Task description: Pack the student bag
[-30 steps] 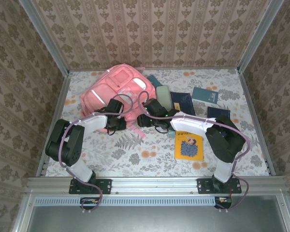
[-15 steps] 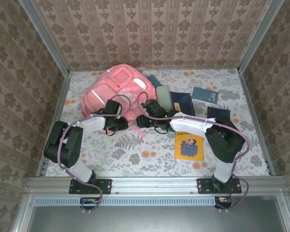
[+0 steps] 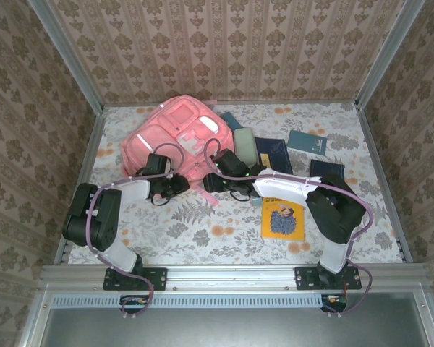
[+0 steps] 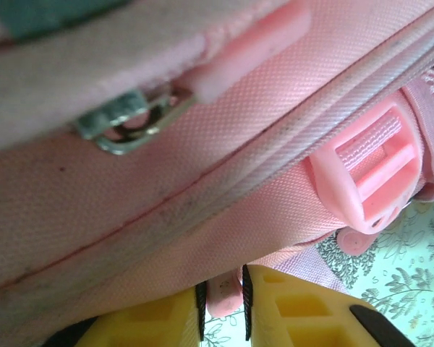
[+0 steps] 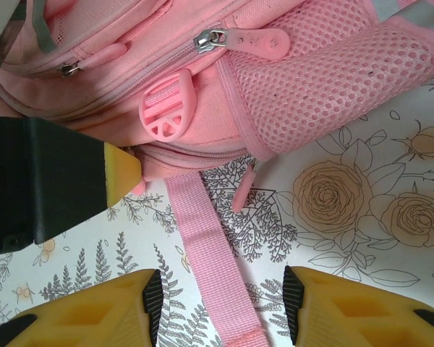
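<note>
Top external: where is the bag?

Far left on the flowered table, lying flat, its near edge toward the arms.

And the grippers?

The left gripper sits at the bag's near edge. The right gripper is just to its right, beside a pink strap that trails onto the table. From up here I cannot tell how either pair of fingers stands.

What else is on the table?

A grey-green case lies just right of the bag, with dark books farther right. A yellow book lies nearer, beside the right arm.

Left wrist?

The two yellow fingers are narrow, not yet closed on a small pink tab between them at the bag's lower edge. Beyond them a zip seam crosses the pink fabric, with a metal slider to the left and a pink buckle to the right.

Right wrist?

Its yellow fingers are wide and hold nothing, and the strap lies on the table between them. Beyond is the bag's side, showing the buckle, a zip with a pink pull, and a mesh pocket on the right. The left gripper enters from the left, its yellow tip touching the bag's lower edge.
</note>
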